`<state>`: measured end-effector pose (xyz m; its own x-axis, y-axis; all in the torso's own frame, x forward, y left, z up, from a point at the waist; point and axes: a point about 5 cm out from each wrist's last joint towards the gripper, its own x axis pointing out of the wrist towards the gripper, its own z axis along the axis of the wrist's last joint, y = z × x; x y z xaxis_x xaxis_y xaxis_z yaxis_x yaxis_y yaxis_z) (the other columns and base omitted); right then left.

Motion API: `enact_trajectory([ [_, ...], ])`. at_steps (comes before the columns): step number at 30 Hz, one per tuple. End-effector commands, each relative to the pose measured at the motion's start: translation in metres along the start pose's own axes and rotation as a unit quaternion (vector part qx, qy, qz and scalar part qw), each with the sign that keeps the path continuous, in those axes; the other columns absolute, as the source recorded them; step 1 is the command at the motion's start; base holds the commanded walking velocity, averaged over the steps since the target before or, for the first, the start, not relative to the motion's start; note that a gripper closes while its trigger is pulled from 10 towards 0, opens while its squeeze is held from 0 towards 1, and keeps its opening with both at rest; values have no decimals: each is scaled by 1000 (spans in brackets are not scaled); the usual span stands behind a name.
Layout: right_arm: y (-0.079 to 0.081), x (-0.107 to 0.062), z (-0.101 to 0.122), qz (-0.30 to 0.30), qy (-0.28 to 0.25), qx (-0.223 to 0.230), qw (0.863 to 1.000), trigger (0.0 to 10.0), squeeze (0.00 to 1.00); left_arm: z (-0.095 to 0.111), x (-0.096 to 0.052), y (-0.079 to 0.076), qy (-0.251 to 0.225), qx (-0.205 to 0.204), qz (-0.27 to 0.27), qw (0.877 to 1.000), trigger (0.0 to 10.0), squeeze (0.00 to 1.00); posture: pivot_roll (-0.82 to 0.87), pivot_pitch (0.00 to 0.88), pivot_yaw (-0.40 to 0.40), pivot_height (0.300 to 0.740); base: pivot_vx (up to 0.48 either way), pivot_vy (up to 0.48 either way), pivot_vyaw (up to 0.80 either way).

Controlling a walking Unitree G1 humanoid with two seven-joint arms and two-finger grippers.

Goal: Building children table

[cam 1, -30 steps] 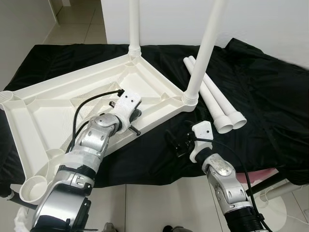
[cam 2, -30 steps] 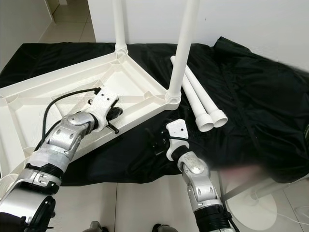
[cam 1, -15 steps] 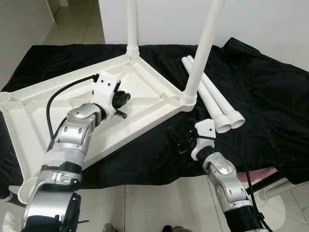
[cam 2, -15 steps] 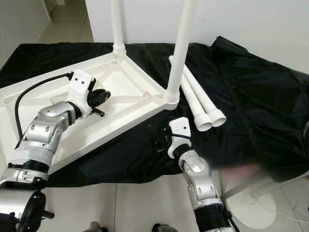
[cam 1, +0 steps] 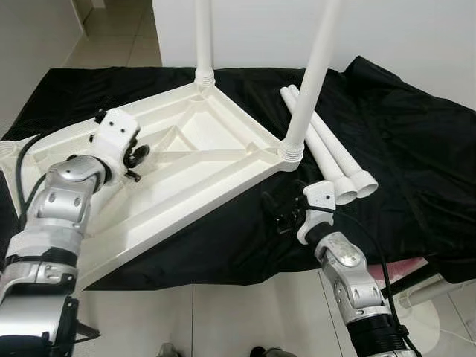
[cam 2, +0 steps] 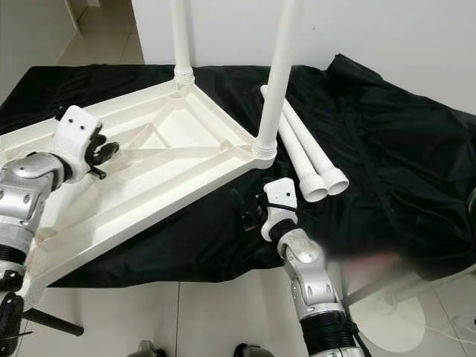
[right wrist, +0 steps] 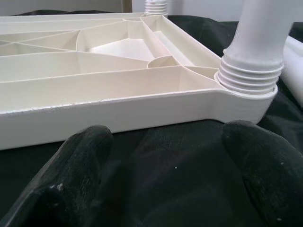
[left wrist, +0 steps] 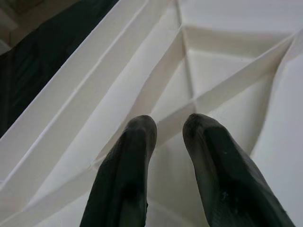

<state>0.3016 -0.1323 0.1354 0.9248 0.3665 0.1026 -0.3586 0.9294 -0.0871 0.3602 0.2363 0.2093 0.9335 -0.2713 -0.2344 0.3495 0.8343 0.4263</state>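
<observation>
The white tabletop (cam 1: 186, 160) lies upside down on a black cloth (cam 1: 401, 149) over the bench. Two legs stand screwed in: one at the far corner (cam 1: 203, 37), one at the right corner (cam 1: 312, 74). Two loose legs (cam 1: 327, 152) lie on the cloth just right of it. The left claw (cam 1: 137, 158) hovers over the ribs on the left part, fingers (left wrist: 128, 161) slightly apart, holding nothing; it perhaps touches a rib. The right claw (cam 1: 277, 212) is spread wide above the cloth, near the right corner.
</observation>
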Motion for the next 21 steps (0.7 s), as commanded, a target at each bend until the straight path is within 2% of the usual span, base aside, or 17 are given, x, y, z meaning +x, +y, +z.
enact_trajectory([
  [1, -2, -2, -5, -4, 12, 5, 1000, 10000, 0, -11, -9, 12, 31, 24, 26, 999, 10000, 0, -27, 92, -17, 740, 0, 0, 0],
  [2, -2, -1, -5, -4, 12, 5, 1000, 10000, 0, -14, -14, 17, 44, 46, 28, 998, 10000, 0, -26, 93, -18, 740, 0, 0, 0],
  [3, -2, -1, -5, -4, 12, 5, 1000, 10000, 0, -14, -14, 17, 44, 46, 28, 998, 10000, 0, -26, 93, -18, 740, 0, 0, 0],
  [7, -3, 0, -5, -5, 14, 5, 1000, 10000, 0, -24, -29, 28, 76, 75, 13, 994, 10000, 0, -17, 98, -25, 740, 0, 0, 0],
  [10, -3, 0, -5, -3, 14, 5, 1000, 10000, 0, -32, -40, 31, 104, 112, -6, 988, 10000, 0, -14, 101, -31, 740, 0, 0, 0],
  [12, -3, 0, -5, -3, 14, 5, 1000, 10000, 0, -33, -42, 31, 109, 118, -9, 987, 10000, 0, -12, 101, -32, 740, 0, 0, 0],
  [18, -3, 1, -5, 0, 16, 3, 1000, 10000, 0, -45, -47, 12, 132, 136, -74, 979, 10000, 0, -13, 104, -38, 740, 0, 0, 0],
  [19, -4, 1, -5, 0, 16, 3, 1000, 10000, 0, -48, -47, -1, 135, 141, -108, 975, 10000, 0, -13, 102, -38, 740, 0, 0, 0],
  [21, -4, 1, -5, 0, 16, 2, 1000, 10000, 0, -48, -47, -6, 134, 142, -119, 973, 10000, 0, -14, 101, -37, 740, 0, 0, 0],
])
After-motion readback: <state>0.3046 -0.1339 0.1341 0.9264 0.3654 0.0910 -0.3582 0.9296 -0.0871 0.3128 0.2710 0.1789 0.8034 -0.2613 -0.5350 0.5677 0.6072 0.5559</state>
